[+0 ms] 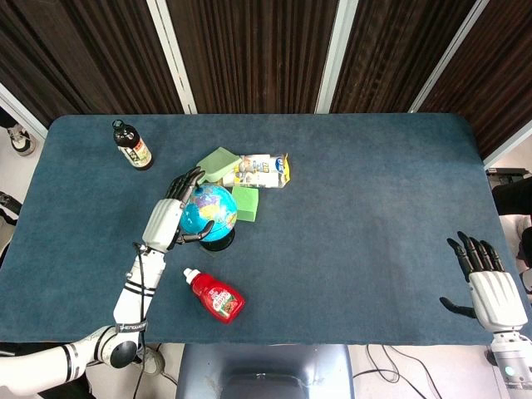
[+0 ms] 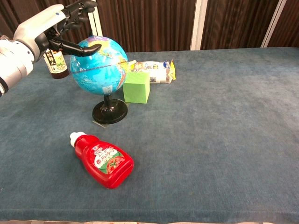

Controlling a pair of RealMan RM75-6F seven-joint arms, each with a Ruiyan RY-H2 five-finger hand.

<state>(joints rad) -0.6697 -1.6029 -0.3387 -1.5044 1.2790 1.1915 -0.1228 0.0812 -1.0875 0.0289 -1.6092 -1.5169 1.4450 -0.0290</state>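
On the blue counter (image 1: 349,199) the left hand (image 1: 172,218) lies against the left side of the globe (image 1: 209,213), fingers spread around it and seemingly touching. A green block (image 1: 246,203) sits just right of the globe. A ketchup bottle (image 1: 214,295) lies nearer, a dark sauce bottle (image 1: 131,145) far left. The right hand (image 1: 489,283) hovers splayed at the near right edge.

A table (image 1: 357,208) covered in dark blue cloth carries everything. Near its far left corner stands a dark sauce bottle (image 1: 132,146). Toward the middle-left a small globe (image 1: 209,213) stands on a black round base, with a green cube (image 1: 246,204) just beside it; behind them lie a green box (image 1: 218,163) and a printed carton (image 1: 262,170) on its side. Nearer the front edge — well apart from the bottle — a red ketchup bottle (image 1: 215,296) lies flat.
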